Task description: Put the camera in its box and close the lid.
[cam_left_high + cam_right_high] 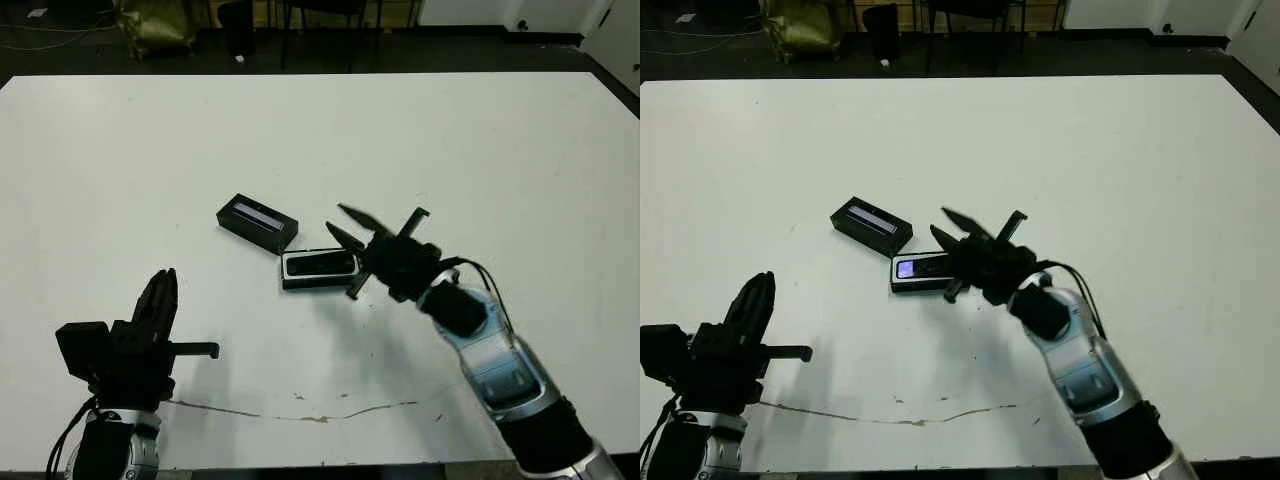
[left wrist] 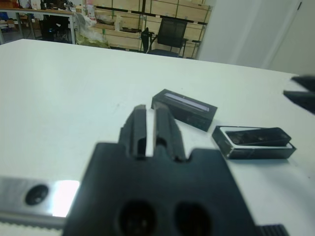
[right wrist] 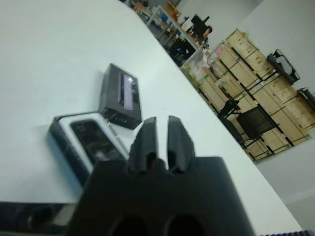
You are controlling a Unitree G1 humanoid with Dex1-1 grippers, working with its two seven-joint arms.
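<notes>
The camera lies tilted inside the box, a shallow black tray with a white lining, near the table's middle. Its glossy face shows a bluish patch at the left end. The lid, black with a pale strip on top, rests on the table just behind and left of the box, off it. My right gripper hovers just above the box's right end, open with nothing between its fingers. At the front left, well short of the box, my left gripper is held shut and grips nothing.
The white table stretches wide around the box and lid. A thin dark crack or mark runs along the surface near the front edge. Chairs and clutter stand beyond the far edge.
</notes>
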